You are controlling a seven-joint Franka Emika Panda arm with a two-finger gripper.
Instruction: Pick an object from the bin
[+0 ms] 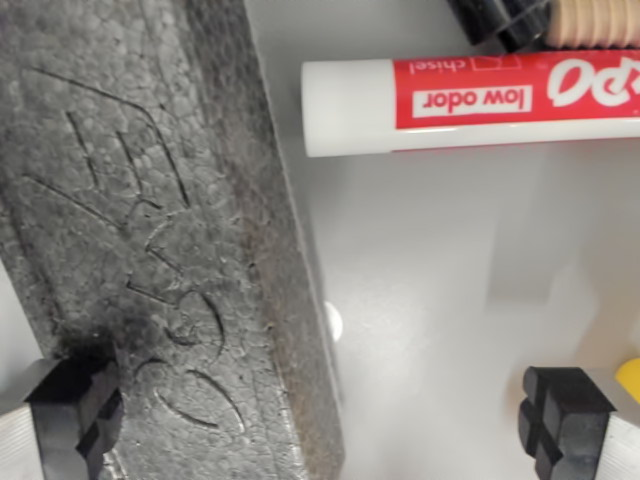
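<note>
Filling the wrist view's left half, a dark grey foam block [160, 240] with embossed letters runs from top to bottom across the pale grey bin floor [450, 300]. The claw [320, 420] stands wide, holding nothing: its left fingertip [70, 415] sits over the block's lower end, and its right one shows at the bottom right above bare floor. Toward the upper right lies a white dry-erase marker [470, 105] with a red label, beneath a black object [500, 20] and a ribbed tan piece [595, 22]. Something yellow [630, 378] peeks in at the right edge.
</note>
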